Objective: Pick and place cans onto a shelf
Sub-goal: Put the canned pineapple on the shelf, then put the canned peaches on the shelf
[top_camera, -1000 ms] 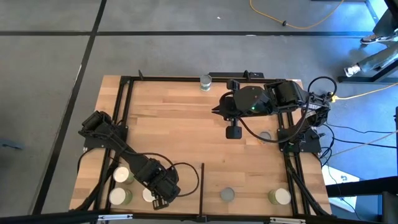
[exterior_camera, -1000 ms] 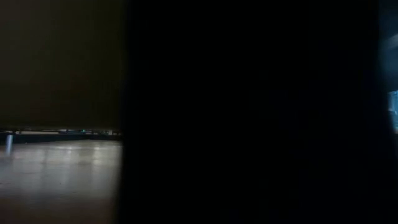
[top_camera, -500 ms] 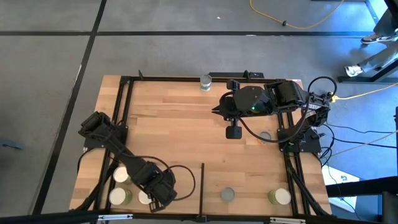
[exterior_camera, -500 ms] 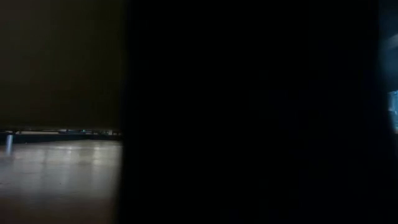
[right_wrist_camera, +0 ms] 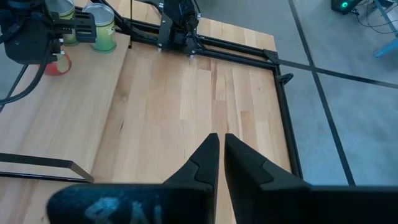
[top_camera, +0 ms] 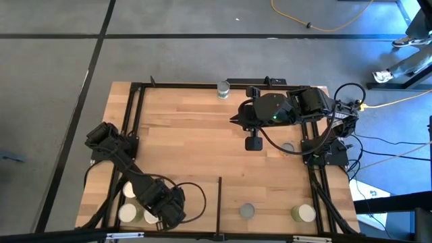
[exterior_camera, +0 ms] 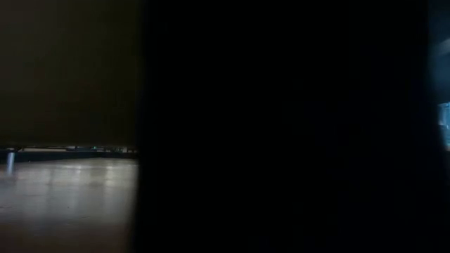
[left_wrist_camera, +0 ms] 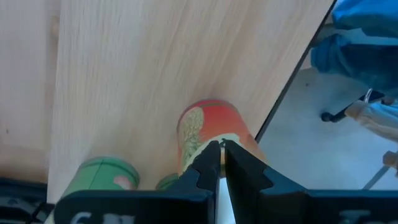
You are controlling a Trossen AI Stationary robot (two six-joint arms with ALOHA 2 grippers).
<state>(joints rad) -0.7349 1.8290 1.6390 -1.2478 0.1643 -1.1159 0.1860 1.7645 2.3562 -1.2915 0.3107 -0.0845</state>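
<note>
- The tabletop (top_camera: 196,142) is a pale wood-plank surface edged by black rails; the shelf (top_camera: 172,169) section at its near-left corner is set off by a short black divider strip (top_camera: 219,202).
- Biggest change: over the last second the left arm has drawn back along the near edge, away from the divider strip and toward the left corner, so that the left tool (top_camera: 164,210) now sits right over the cluster of cans there.
- What this suggests: the reddish can (left_wrist_camera: 208,134) stands upright on the shelf planks just beyond the tool tips, close to the tabletop's edge rail. I judge it set down, or about to be nudged, rather than carried.
- The left tool's fingers are pressed together with nothing between them, seen in the left wrist view; they are clenched and empty.
- Left arm pose: folded low from its base at the left rail, forearm stretched toward the near corner, wrist bent down over the cans.
- Right arm: unchanged, parked at the far right of the tabletop, with the right tool (right_wrist_camera: 221,155) clenched and empty above bare planks.
- Other cans: two green-sided cans (top_camera: 126,214) by the left corner, one grey-topped can (top_camera: 247,211) and one pale-topped can (top_camera: 305,213) at the near edge right of the divider, one far can (top_camera: 223,88) at the back rail.
- The low view is blocked dark and adds nothing.
</note>
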